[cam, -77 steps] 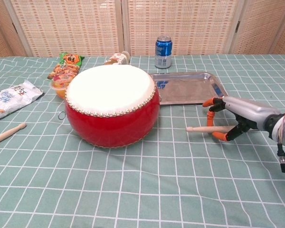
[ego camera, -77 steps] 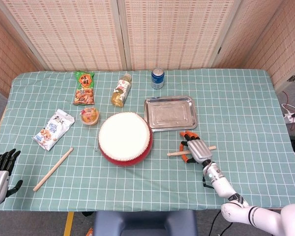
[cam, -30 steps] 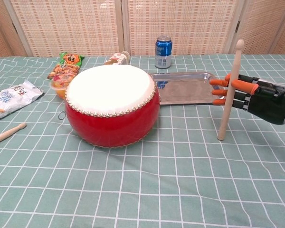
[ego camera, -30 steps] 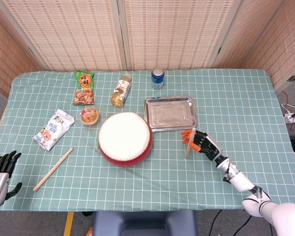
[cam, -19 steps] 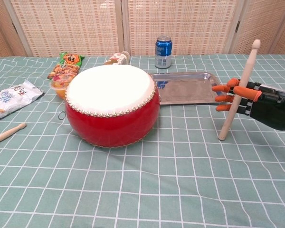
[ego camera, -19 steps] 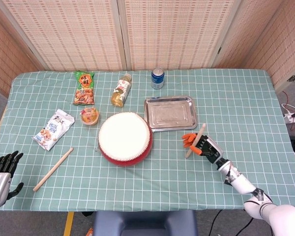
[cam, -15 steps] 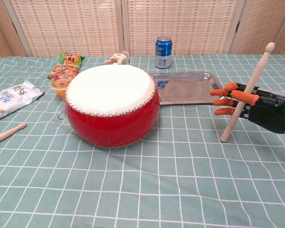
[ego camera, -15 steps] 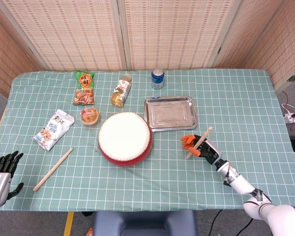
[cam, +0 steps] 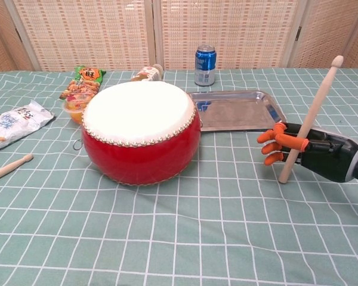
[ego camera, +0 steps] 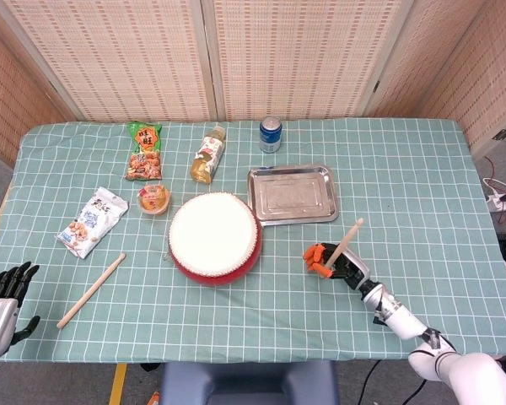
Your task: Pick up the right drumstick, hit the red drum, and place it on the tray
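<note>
Right hand [cam: 313, 154] grips the right drumstick [cam: 309, 121] at the lower right of the frame, tilted with its tip up.

In the head view the stick's lower end sits by the orange fingertips [ego camera: 316, 256], right of the red drum [ego camera: 215, 237] and below the tray [ego camera: 292, 193]; the chest view shows its butt close to the green checked tablecloth [ego camera: 405, 177], though contact cannot be told. The steel tray at centre holds nothing, and it lies just right of the drum's white head. A small cup [ego camera: 154, 199] of orange contents stands left of the drum. A blue can [ego camera: 271, 134] stands above the tray, a bottle [ego camera: 208, 155] lies to its left. The left hand [ego camera: 0, 297], at the lower left corner, has its fingers spread and holds nothing, with the other drumstick [ego camera: 91, 290] lying nearby on the cloth.
</note>
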Robot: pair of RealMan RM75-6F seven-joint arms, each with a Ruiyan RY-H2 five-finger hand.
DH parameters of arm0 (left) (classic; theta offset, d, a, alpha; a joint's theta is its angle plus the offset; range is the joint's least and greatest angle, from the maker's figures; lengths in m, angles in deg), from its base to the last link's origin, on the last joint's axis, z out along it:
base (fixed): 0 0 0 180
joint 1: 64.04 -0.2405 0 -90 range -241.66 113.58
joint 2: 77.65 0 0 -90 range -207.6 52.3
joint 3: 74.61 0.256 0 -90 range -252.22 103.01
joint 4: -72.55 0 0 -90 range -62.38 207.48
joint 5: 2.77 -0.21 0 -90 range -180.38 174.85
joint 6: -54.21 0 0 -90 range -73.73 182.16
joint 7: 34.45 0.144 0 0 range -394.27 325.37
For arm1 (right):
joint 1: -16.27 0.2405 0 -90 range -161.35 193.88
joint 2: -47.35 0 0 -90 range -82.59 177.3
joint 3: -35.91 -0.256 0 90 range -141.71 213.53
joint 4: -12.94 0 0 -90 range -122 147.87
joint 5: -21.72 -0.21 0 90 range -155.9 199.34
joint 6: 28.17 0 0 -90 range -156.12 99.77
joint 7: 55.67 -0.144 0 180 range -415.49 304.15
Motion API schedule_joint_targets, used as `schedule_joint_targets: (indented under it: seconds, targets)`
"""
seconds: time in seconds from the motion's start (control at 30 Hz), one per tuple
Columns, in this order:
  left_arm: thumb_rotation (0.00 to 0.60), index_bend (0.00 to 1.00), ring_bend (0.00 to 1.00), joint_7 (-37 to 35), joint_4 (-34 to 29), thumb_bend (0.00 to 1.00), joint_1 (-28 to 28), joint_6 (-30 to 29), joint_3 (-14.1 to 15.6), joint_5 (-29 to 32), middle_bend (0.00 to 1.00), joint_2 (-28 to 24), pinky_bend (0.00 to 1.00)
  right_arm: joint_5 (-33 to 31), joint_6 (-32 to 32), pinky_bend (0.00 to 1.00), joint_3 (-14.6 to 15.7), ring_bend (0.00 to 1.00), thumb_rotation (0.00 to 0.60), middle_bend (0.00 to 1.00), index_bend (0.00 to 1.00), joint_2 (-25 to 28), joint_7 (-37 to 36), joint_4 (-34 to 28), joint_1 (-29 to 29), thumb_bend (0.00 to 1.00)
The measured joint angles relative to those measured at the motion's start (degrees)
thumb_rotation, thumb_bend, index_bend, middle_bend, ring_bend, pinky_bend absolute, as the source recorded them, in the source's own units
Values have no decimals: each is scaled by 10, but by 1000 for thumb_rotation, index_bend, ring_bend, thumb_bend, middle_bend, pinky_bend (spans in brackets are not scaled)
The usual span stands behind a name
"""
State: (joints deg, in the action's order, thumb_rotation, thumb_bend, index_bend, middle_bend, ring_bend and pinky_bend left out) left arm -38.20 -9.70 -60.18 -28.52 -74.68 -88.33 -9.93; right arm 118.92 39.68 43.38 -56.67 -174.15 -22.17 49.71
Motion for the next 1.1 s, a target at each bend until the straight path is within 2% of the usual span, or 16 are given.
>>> schedule_joint_targets:
  seconds: [0.23,0.37,0.57,0.67,0.73,0.87,0.97,1.1]
  targets:
    - [600,0,0,-9,8,250,-1,2,1,2,0,4,29,-12,-21,611,-7,634,600,619,786,-11,43,-22,7,328]
    - [600,0,0,-12,11,250,-2,3,1,3,0,6,26,-16,-23,748,-11,778,600,735,858,-14,56,-31,10,280]
    - [600,0,0,-23,24,251,-2,5,1,3,0,12,25,-27,-30,957,-22,957,600,874,973,-18,93,-60,14,274]
    - [600,0,0,-25,27,251,-2,5,2,3,0,13,25,-34,-33,1000,-27,1000,600,953,1000,-19,106,-71,14,284]
    - [600,0,0,-26,28,251,-3,5,1,3,0,14,25,-39,-33,1000,-32,1000,600,989,1000,-19,114,-78,13,346]
    - [600,0,0,-28,30,250,-3,4,2,2,0,14,24,-44,-31,1000,-38,1000,600,1000,1000,-14,123,-96,11,554]
    - [600,0,0,-27,29,251,-3,4,2,0,0,13,25,-45,-23,1000,-41,1000,600,1000,1000,-4,127,-113,10,646]
    - [600,0,0,-28,26,261,-2,3,3,-3,0,10,25,-41,-8,1000,-44,1000,600,1000,1000,20,140,-143,10,687]
